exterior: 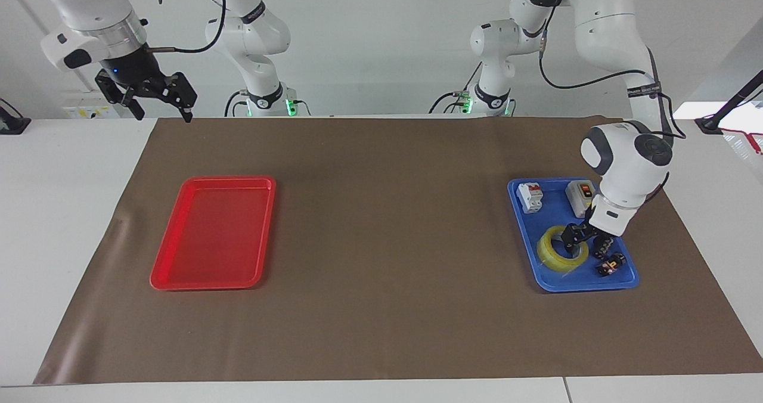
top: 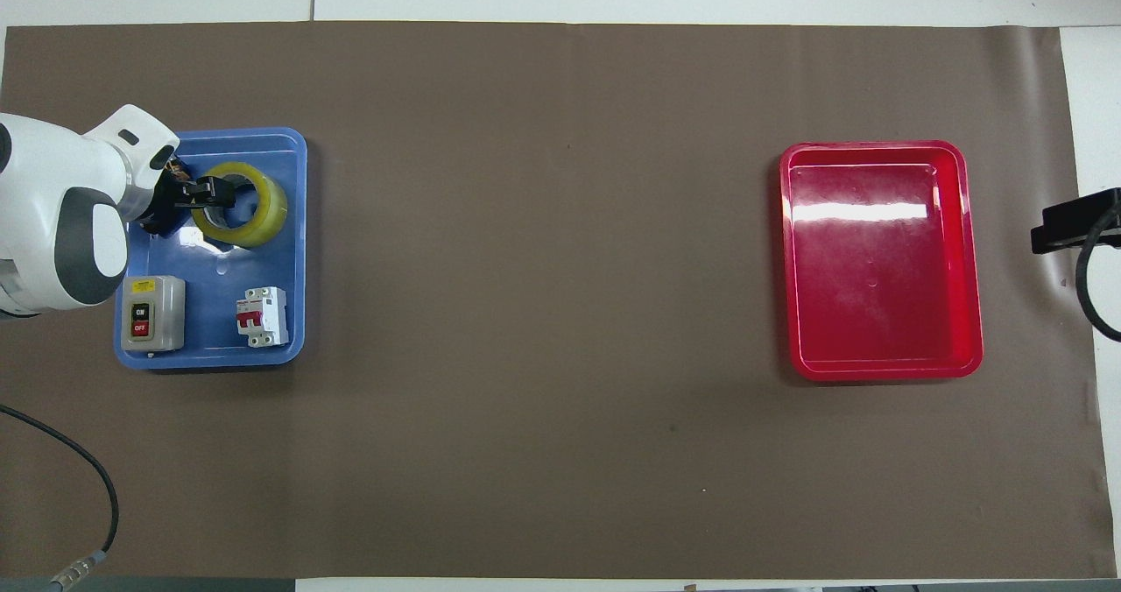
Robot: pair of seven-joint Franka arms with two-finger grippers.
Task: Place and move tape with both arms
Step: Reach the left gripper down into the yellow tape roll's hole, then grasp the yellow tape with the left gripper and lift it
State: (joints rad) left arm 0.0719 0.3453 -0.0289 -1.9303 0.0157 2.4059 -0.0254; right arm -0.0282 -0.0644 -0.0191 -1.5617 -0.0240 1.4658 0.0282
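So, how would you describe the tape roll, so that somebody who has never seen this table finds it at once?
Look at the blue plastic tray toward the left arm's end of the brown mat. In its part farther from the robots lies the wide roll of yellowish translucent tape, with the left gripper at its rim. It is the only ring there: its neighbours are boxy switches and small black parts.

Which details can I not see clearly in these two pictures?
- Whether the left gripper has closed on the tape: fingers too small, both views.
- Small black parts in the blue tray: partly hidden by the gripper, overhead view.
- Right gripper: cut off at the right edge, overhead view.
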